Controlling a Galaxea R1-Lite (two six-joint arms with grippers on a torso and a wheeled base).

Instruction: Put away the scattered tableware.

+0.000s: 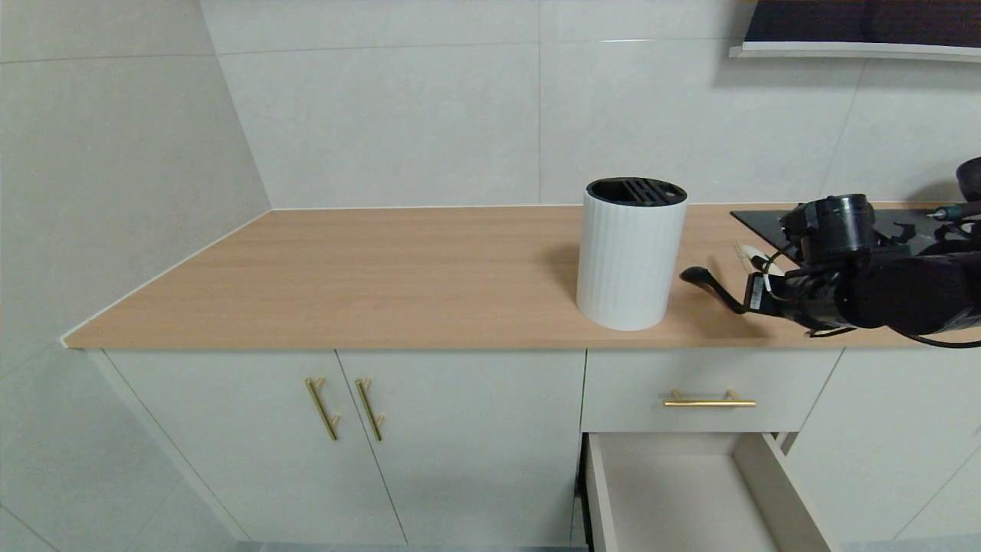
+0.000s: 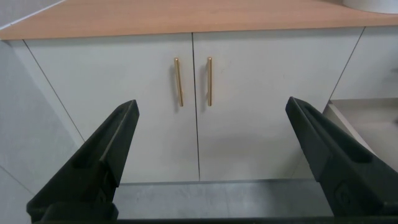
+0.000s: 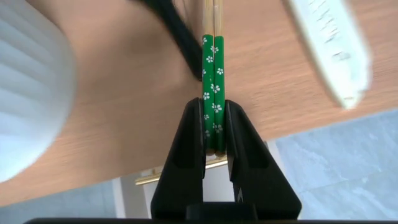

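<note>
My right gripper [image 3: 215, 109] is shut on a pair of chopsticks [image 3: 213, 56] whose green ends carry small white flowers; it holds them over the wooden counter [image 1: 383, 276]. A white ribbed holder [image 1: 631, 261] with a black slotted top stands on the counter just left of my right arm [image 1: 866, 291]; the holder [image 3: 28, 93] is close beside the gripper. Past the chopsticks lies a black utensil [image 3: 171, 31], and the black utensil [image 1: 709, 287] sits right of the holder. A white utensil [image 3: 329, 50] lies on the counter nearby. My left gripper [image 2: 211, 155] is open and low, facing the cabinet doors.
A black cooktop [image 1: 766, 221] lies at the counter's back right. Below the counter a drawer [image 1: 674, 491] stands pulled out, under a closed one with a gold handle [image 1: 709, 401]. Double cabinet doors [image 2: 193, 106] with gold handles are to the left. Tiled walls bound the counter behind and left.
</note>
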